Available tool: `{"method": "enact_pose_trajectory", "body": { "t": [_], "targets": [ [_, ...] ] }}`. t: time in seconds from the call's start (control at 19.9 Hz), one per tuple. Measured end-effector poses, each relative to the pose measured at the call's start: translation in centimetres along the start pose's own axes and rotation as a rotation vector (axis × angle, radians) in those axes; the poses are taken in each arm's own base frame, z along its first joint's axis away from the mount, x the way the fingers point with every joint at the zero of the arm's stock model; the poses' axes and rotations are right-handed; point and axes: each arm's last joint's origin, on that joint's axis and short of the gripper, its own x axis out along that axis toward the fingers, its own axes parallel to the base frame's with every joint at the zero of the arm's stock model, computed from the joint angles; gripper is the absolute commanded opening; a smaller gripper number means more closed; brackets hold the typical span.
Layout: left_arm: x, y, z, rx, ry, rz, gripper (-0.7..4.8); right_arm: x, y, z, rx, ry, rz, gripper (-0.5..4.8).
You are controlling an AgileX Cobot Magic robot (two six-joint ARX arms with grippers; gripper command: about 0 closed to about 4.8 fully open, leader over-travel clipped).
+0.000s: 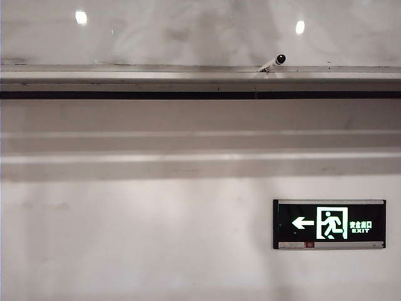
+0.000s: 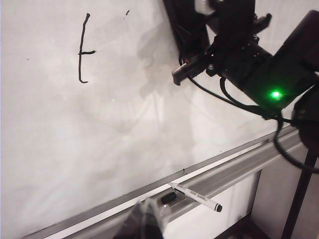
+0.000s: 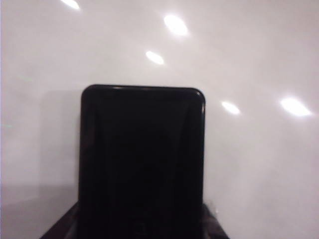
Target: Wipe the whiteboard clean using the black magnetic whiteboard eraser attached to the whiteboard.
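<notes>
Whiteboard (image 3: 259, 164) behind tool-gripped black eraser (image 3: 142, 164).

a: what fills this wrist view?
b: mostly the whiteboard (image 2: 75, 149), glossy, with grey smudges and a black hand-drawn mark (image 2: 82, 50) near one corner.
a: and along its edge?
b: a silver ledge (image 2: 239, 167) with a white, black-capped marker (image 2: 195, 196) lying tilted on it, beside a small dark piece (image 2: 168, 197).
a: any arm?
b: the right arm (image 2: 244, 55), black with a green light, leans at the board. the left gripper (image 2: 142, 224) is a dark blur, fingers together.
</notes>
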Motion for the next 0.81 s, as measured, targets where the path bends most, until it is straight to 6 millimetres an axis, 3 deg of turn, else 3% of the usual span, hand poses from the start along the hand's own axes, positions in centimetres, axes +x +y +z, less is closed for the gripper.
{"method": "enact_pose_trajectory", "body": {
  "t": [0.25, 0.4, 0.55, 0.71, 0.81],
  "targets": [
    [-0.1, 0.0, 0.0, 0.0, 0.003, -0.002, -0.05, -0.6, 4.6, -0.1, -0.001, 0.027, 0.267, 0.21],
    [-0.1, 0.0, 0.0, 0.0, 0.004, -0.003, -0.05, -0.8, 4.9, -0.1, -0.002, 0.032, 0.304, 0.21],
    [-0.2, 0.0, 0.0, -0.001, 0.002, -0.005, -0.05, -0.8, 4.9, -0.2, -0.008, 0.06, 0.263, 0.21],
    [-0.2, -0.1, 0.0, -0.023, 0.002, -0.017, -0.05, -0.6, 4.9, 0.0, 0.003, 0.092, 0.112, 0.21],
    [-0.2, -0.1, 0.0, -0.024, 0.002, -0.021, -0.05, -0.4, 3.9, 0.2, 0.024, 0.079, -0.001, 0.21]
  ]
}}
